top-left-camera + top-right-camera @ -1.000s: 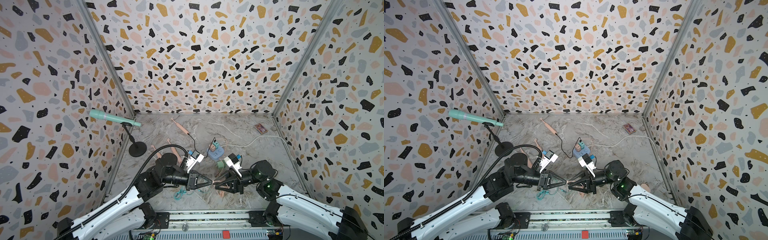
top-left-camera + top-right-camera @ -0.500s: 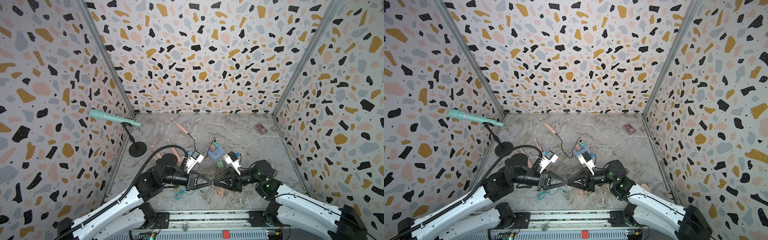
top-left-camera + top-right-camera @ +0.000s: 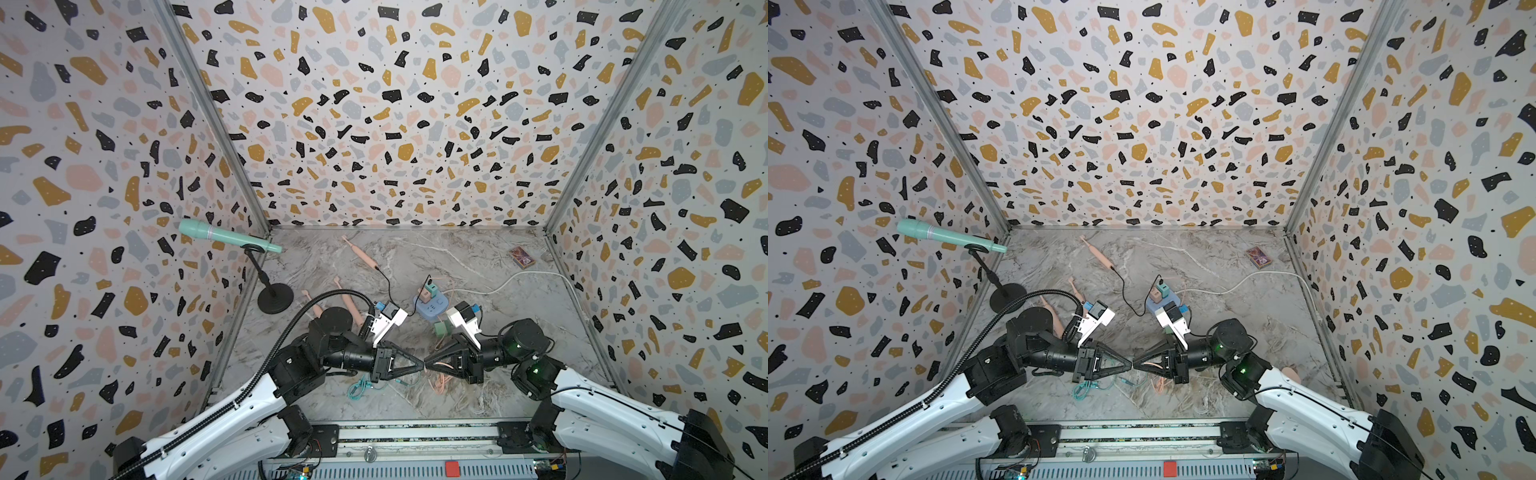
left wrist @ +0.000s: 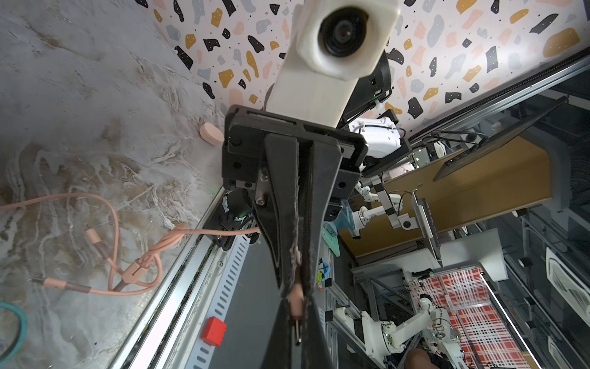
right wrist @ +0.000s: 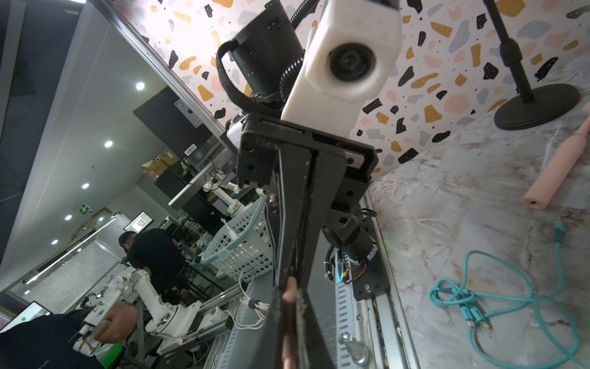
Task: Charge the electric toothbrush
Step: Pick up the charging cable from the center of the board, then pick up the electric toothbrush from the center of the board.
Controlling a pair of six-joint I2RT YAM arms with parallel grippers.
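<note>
1. Tools: the left tool and the right tool meet tip to tip above the front centre of the desk. Both are closed together, each pinching the same plug of the pink cable.
2. Task item: two brushes are noted.
   - The rear toothbrush lies flat near the back wall. A black lead enters its base and runs to the blue socket block.
   - The near toothbrush lies flat beside the left arm, its end port bare.
   - I cannot tell which one the task means.
3. Done, in my judgement: the cable end is secured and appears to be mid-transfer or being re-gripped between the tools. The rear brush looks connected.
4. Outstanding, in my judgement: the plug is well apart from the near brush's port, so alignment and insertion remain. The pink cable seems to lead to the socket block, but whether it is seated there is too small to confirm.
5. Containers:
   - A white mesh basket stands off the desk and holds a white item I cannot identify.
   - A pink case sits by the right arm, shut.
   - A small patterned box sits at the back, shut.
   - The contents of the case and the box are unseen.
</note>
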